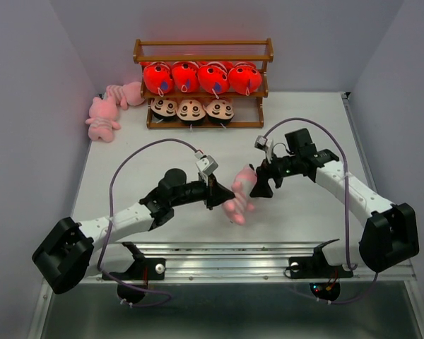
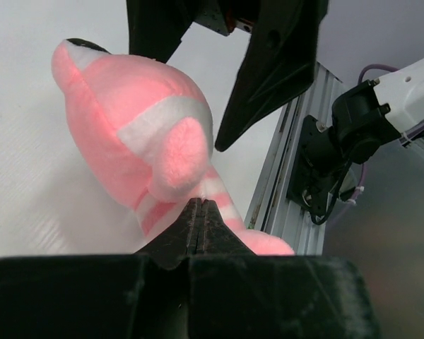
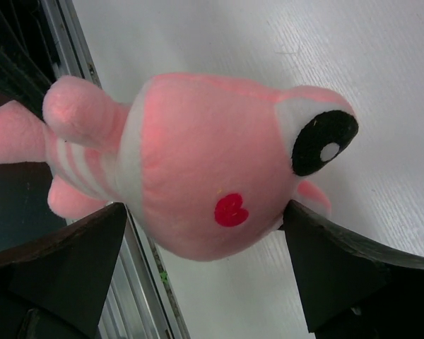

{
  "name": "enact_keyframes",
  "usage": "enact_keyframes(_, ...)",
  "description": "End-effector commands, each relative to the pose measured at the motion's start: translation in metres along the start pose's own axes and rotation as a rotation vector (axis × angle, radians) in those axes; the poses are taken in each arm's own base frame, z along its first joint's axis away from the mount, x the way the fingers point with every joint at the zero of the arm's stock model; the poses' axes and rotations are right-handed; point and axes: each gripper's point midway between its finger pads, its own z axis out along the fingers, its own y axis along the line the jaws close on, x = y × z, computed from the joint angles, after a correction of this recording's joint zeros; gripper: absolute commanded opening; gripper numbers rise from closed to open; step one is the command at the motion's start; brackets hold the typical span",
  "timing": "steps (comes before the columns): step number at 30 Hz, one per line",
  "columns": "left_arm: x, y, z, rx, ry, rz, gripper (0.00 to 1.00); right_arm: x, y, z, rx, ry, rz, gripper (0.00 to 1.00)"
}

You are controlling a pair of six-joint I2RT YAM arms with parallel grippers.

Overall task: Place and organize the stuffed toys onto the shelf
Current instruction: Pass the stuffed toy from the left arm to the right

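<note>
- Hazard, drop: the left gripper (image 1: 218, 192) has its fingers pressed together, tips at the striped body of the pink frog toy (image 1: 240, 198). The hold appears to be a small pinch. If it lets go before the other arm clamps, the toy would likely fall to the table (image 1: 304, 127).
- Hazard, weak clamp: the right gripper (image 1: 260, 185) is spread wide and grips nothing. The rounded plush head could squeeze out sideways when the jaws close on it.
- Hazard, tug: if both arms hold and move apart, the body could be strained.
- Position, right wrist view: the toy's head and body lie between the spread fingers (image 3: 63, 268). The one at 3 o'clock sits just beside the eye. Contact cannot be confirmed.
- Position, top view: the toy is at 6 o'clock from the shelf (image 1: 203, 60), well apart from it, with the left gripper at its 9 o'clock and the right gripper at its 2 o'clock.
- Shelf status: fish (image 1: 201, 78) fill the middle tier, boy dolls (image 1: 191, 109) the bottom; two other pink toys (image 1: 106, 113) lie at the shelf's 9 o'clock.
</note>
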Motion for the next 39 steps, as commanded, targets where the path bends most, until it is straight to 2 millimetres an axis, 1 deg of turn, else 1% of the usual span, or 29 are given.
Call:
enact_keyframes(1,-0.029,-0.023,-0.003,0.100,-0.112,0.054,0.00,-0.030,-0.002,0.000,-0.024,-0.079,-0.035,0.94)
enact_keyframes(2,-0.030,-0.023,-0.003,0.101,-0.114,0.051,0.00,-0.031,0.001,0.002,-0.053,-0.083,-0.030,0.90)
enact_keyframes(3,-0.032,-0.024,-0.003,0.105,-0.124,0.053,0.00,-0.033,0.004,0.002,-0.071,-0.088,-0.030,0.79)
enact_keyframes(5,-0.031,-0.025,-0.003,0.109,-0.127,0.049,0.00,-0.036,0.010,0.002,-0.106,-0.098,-0.022,0.63)
enact_keyframes(6,-0.032,-0.025,-0.001,0.112,-0.129,0.046,0.00,-0.039,0.011,0.002,-0.118,-0.102,-0.021,0.46)
enact_keyframes(8,-0.030,-0.023,0.001,0.112,-0.126,0.036,0.00,-0.041,0.014,0.002,-0.140,-0.103,-0.017,0.31)
enact_keyframes(9,-0.031,-0.023,0.002,0.112,-0.129,0.029,0.00,-0.043,0.015,0.001,-0.145,-0.104,-0.018,0.17)
enact_keyframes(11,-0.032,-0.021,0.002,0.099,-0.135,0.017,0.00,-0.044,0.014,0.000,-0.135,-0.104,-0.027,0.08)
enact_keyframes(12,-0.034,-0.019,0.003,0.085,-0.144,0.010,0.11,-0.045,0.014,-0.002,-0.121,-0.106,-0.038,0.03)
enact_keyframes(13,-0.035,-0.016,0.002,0.070,-0.149,-0.002,0.23,-0.044,0.012,-0.003,-0.102,-0.105,-0.047,0.01)
enact_keyframes(14,-0.037,-0.015,0.002,0.053,-0.155,-0.025,0.34,-0.042,0.003,-0.005,-0.044,-0.092,-0.053,0.01)
enact_keyframes(15,-0.041,-0.015,-0.001,0.045,-0.167,-0.026,0.51,-0.041,-0.001,-0.006,-0.006,-0.087,-0.060,0.01)
enact_keyframes(16,-0.049,-0.013,-0.005,0.015,-0.200,-0.031,0.62,-0.038,-0.010,-0.011,0.069,-0.076,-0.077,0.01)
enact_keyframes(17,-0.046,-0.012,-0.005,0.008,-0.187,-0.039,0.62,-0.037,-0.015,-0.013,0.106,-0.074,-0.084,0.01)
enact_keyframes(19,-0.056,-0.011,-0.013,-0.031,-0.215,-0.032,0.70,-0.036,-0.023,-0.019,0.178,-0.072,-0.100,0.01)
enact_keyframes(20,-0.065,-0.009,-0.020,-0.068,-0.250,-0.023,0.76,-0.034,-0.029,-0.024,0.238,-0.069,-0.099,0.01)
enact_keyframes(21,-0.064,-0.007,-0.023,-0.096,-0.233,-0.028,0.77,-0.038,-0.031,-0.028,0.270,-0.088,-0.103,0.01)
enact_keyframes(23,-0.068,-0.005,-0.029,-0.130,-0.236,-0.015,0.83,-0.036,-0.039,-0.032,0.328,-0.088,-0.095,0.01)
enact_keyframes(25,-0.063,0.002,-0.033,-0.180,-0.198,-0.017,0.83,-0.038,-0.045,-0.034,0.363,-0.094,-0.088,0.01)
enact_keyframes(30,-0.052,0.002,-0.032,-0.210,-0.178,-0.122,0.84,-0.045,-0.060,-0.035,0.424,-0.092,-0.050,0.01)
enact_keyframes(31,-0.048,-0.005,-0.027,-0.204,-0.174,-0.175,0.84,-0.047,-0.062,-0.034,0.426,-0.097,-0.047,0.01)
enact_keyframes(32,-0.041,-0.003,-0.021,-0.223,-0.158,-0.209,0.84,-0.048,-0.065,-0.034,0.435,-0.097,-0.044,0.01)
enact_keyframes(33,-0.040,-0.001,-0.016,-0.249,-0.166,-0.236,0.84,-0.050,-0.067,-0.034,0.442,-0.101,-0.042,0.01)
enact_keyframes(34,-0.043,-0.006,-0.011,-0.246,-0.174,-0.280,0.84,-0.053,-0.069,-0.035,0.451,-0.113,-0.046,0.01)
enact_keyframes(35,-0.038,-0.014,-0.004,-0.238,-0.159,-0.297,0.84,-0.054,-0.070,-0.035,0.460,-0.114,-0.042,0.01)
enact_keyframes(36,-0.032,-0.007,0.004,-0.274,-0.147,-0.316,0.84,-0.055,-0.071,-0.036,0.464,-0.116,-0.043,0.01)
enact_keyframes(37,-0.037,-0.011,0.010,-0.271,-0.155,-0.330,0.84,-0.056,-0.072,-0.035,0.462,-0.115,-0.041,0.01)
enact_keyframes(38,-0.029,-0.011,0.019,-0.278,-0.128,-0.365,0.84,-0.056,-0.071,-0.035,0.458,-0.116,-0.040,0.01)
enact_keyframes(39,-0.032,-0.006,0.024,-0.306,-0.145,-0.374,0.84,-0.055,-0.070,-0.034,0.452,-0.115,-0.039,0.01)
